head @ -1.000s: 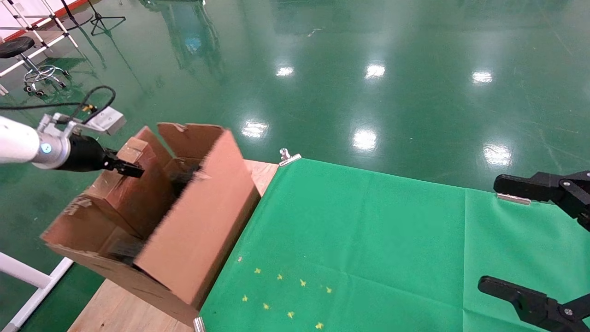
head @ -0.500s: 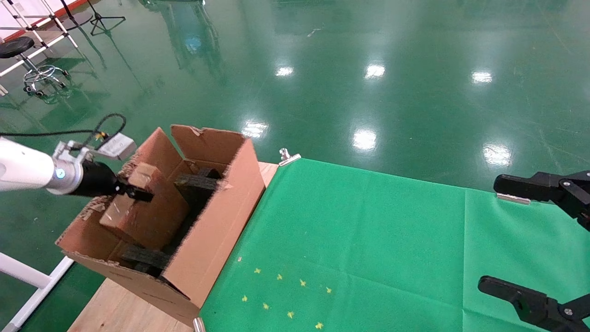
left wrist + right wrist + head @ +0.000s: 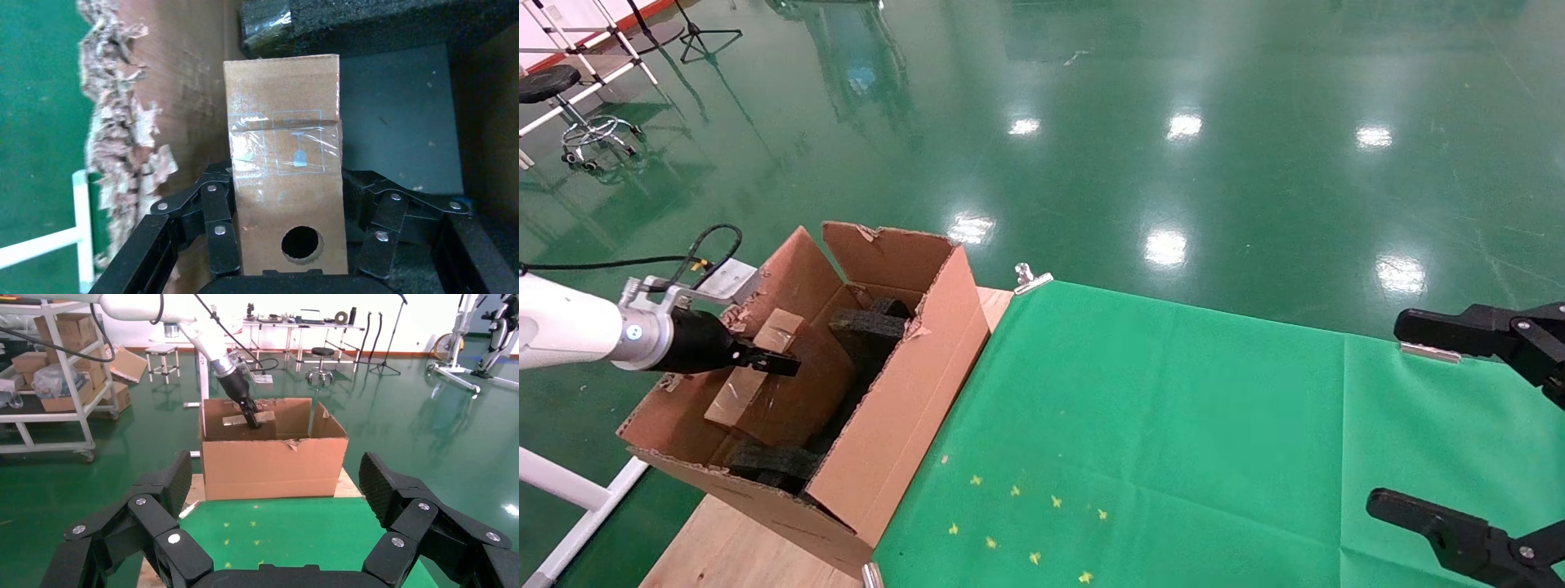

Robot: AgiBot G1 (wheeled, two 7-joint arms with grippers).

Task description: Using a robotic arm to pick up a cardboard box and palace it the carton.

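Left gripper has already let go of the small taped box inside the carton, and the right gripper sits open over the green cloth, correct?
Not quite. The left gripper is shut on the cardboard box, as the left wrist view shows; the box is inside the carton. The right gripper is open over the green cloth, as stated.

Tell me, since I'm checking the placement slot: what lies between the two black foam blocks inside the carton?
In the head view, the cardboard box lies tilted between the far foam block and the near foam block in the carton, with the left tool shut on it.

Glossy green floor mirrors ceiling lights — stool and shelving behind.
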